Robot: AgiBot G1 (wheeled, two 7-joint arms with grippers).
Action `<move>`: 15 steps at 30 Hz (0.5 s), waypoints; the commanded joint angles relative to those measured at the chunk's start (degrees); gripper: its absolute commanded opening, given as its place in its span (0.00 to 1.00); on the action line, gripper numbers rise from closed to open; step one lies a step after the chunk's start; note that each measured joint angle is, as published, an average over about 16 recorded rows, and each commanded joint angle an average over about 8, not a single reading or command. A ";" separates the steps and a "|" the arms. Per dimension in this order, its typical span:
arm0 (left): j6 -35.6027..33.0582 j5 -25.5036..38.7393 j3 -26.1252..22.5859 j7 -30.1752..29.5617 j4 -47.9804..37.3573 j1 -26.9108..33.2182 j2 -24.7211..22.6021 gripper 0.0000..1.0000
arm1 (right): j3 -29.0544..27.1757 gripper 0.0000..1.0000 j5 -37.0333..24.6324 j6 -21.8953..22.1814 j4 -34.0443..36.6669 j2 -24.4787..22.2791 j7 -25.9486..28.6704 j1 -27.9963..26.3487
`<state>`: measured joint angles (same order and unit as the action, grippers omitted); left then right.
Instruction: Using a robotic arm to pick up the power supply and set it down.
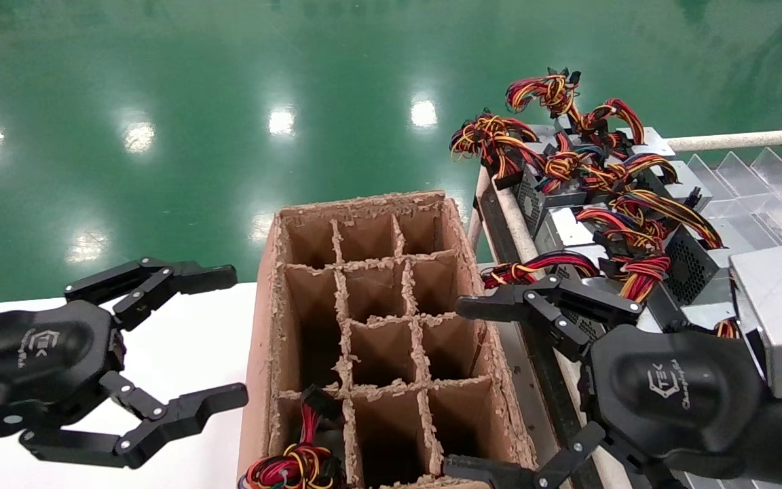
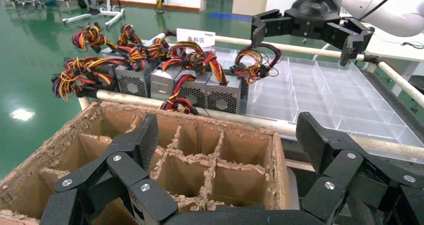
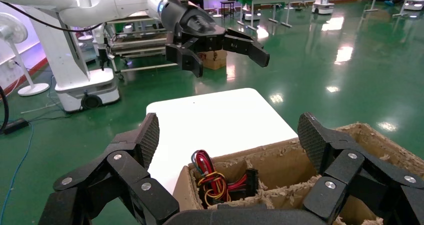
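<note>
Several silver-grey power supplies (image 1: 686, 268) with red, yellow and black wire bundles lie in a row on the rack at the right, also visible in the left wrist view (image 2: 200, 90). I cannot tell which one has purple-blue wires. My right gripper (image 1: 462, 387) hangs open and empty over the right side of the cardboard box (image 1: 262, 305), next to the rack; it also shows in its own view (image 3: 229, 137) and from the left wrist (image 2: 302, 42). My left gripper (image 1: 228, 334) stands open and empty over the white table (image 1: 180, 339), left of the box.
The divided cardboard box (image 2: 277, 170) holds one wire bundle (image 1: 296, 462) in its near left cell (image 3: 212, 180). A clear plastic divider tray (image 2: 340, 95) fills the rack beyond the power supplies. A white rail (image 1: 730, 141) edges the rack. Green floor lies beyond.
</note>
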<state>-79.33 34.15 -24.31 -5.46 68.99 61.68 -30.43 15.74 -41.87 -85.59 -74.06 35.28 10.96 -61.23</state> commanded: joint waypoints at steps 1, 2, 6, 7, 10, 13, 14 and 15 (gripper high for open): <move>0.00 0.00 0.00 0.00 0.00 0.00 0.00 1.00 | 0.06 1.00 0.00 -0.01 0.11 -0.06 -0.07 -0.07; 0.00 0.00 0.00 0.00 0.00 0.00 0.00 1.00 | 0.08 1.00 0.00 -0.01 0.15 -0.08 -0.09 -0.09; 0.00 0.00 0.00 0.00 0.00 0.00 0.00 1.00 | 0.15 1.00 0.00 -0.03 0.28 -0.15 -0.16 -0.16; 0.00 0.00 0.00 0.00 0.00 0.00 0.00 1.00 | 0.16 1.00 0.00 -0.03 0.30 -0.16 -0.17 -0.18; 0.00 0.00 0.00 0.00 0.00 0.00 0.00 1.00 | 0.20 1.00 0.00 -0.04 0.37 -0.20 -0.20 -0.23; 0.00 0.00 0.00 0.00 0.00 0.00 0.00 1.00 | 0.22 1.00 0.00 -0.05 0.42 -0.23 -0.22 -0.27; 0.00 0.00 0.00 0.00 0.00 0.00 0.00 1.00 | 0.23 1.00 0.00 -0.05 0.43 -0.24 -0.23 -0.28; 0.00 0.00 0.00 0.00 0.00 0.00 0.00 1.00 | 0.24 1.00 0.00 -0.06 0.44 -0.24 -0.23 -0.29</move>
<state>-79.34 34.15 -24.31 -5.46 68.99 61.68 -30.43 15.95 -41.87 -85.64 -73.65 35.06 10.74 -61.49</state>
